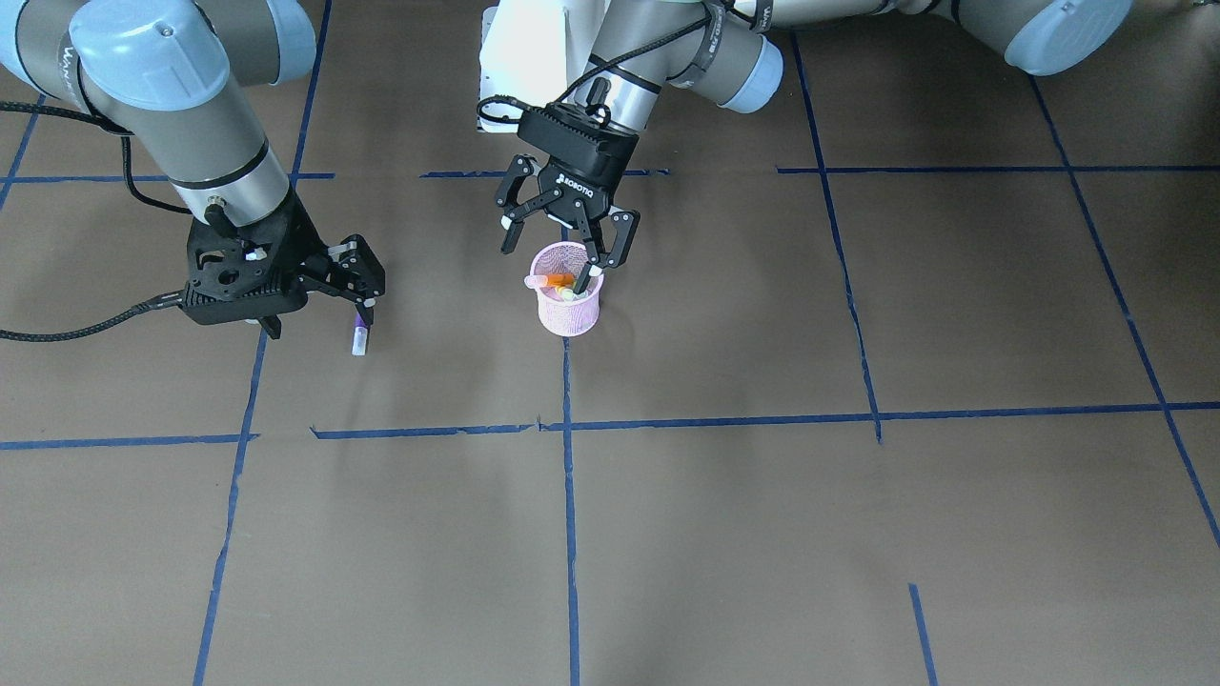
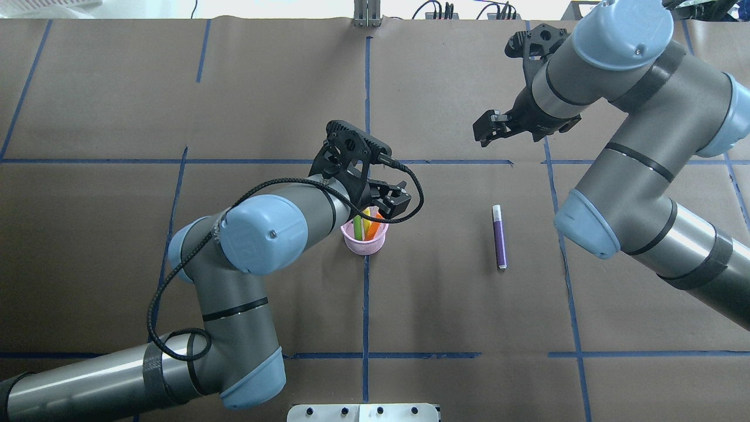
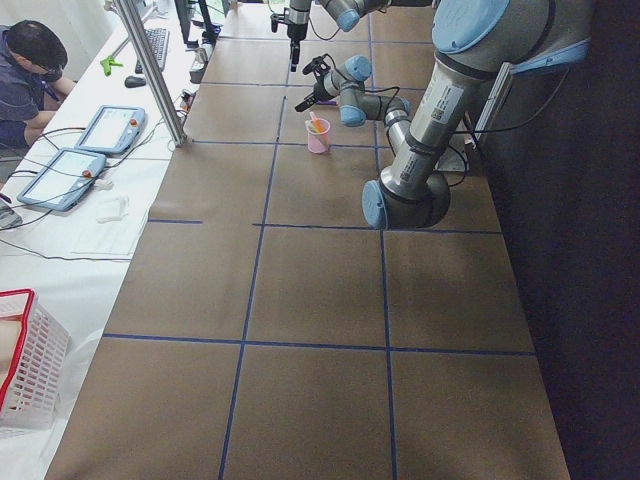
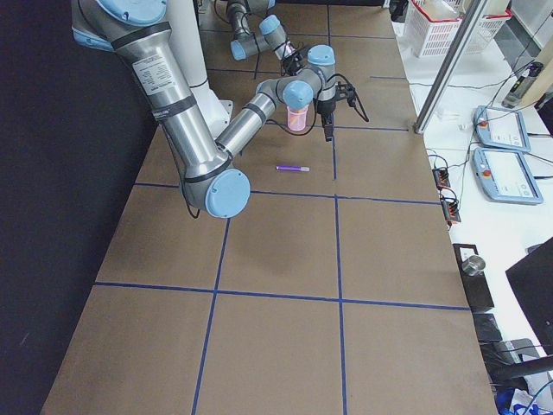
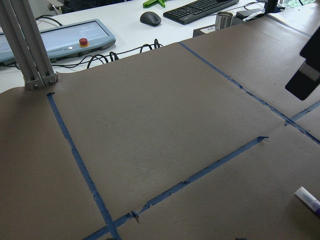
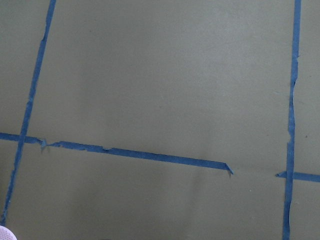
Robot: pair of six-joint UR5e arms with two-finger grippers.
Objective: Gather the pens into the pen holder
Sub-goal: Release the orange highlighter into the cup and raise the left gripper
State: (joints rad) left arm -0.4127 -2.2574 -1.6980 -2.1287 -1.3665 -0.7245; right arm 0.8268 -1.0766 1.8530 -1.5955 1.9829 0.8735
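Over the small pink wire-mesh cup point(image 1: 569, 314), which holds the orange pen point(image 1: 556, 280) and green pen point(image 2: 356, 227), the left tool point(image 1: 562, 253) hangs open; next, I'd say, the right tool point(image 1: 360, 297), which is open and empty, must fetch the purple marker pen point(image 2: 500, 237).

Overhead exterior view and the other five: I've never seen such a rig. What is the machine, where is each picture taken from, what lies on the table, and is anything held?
It is a robot with two jointed arms at a brown table; each arm ends in a two-finger pincer. One camera looks down from behind the robot, one faces it from across the table, one stands at each table end, and one rides on each wrist. The left pincer is open above a pink mesh pen holder, which holds an orange pen and a green pen. A purple pen lies flat on the table, apart from the holder. The right pincer hangs near it, holding nothing; it is open.
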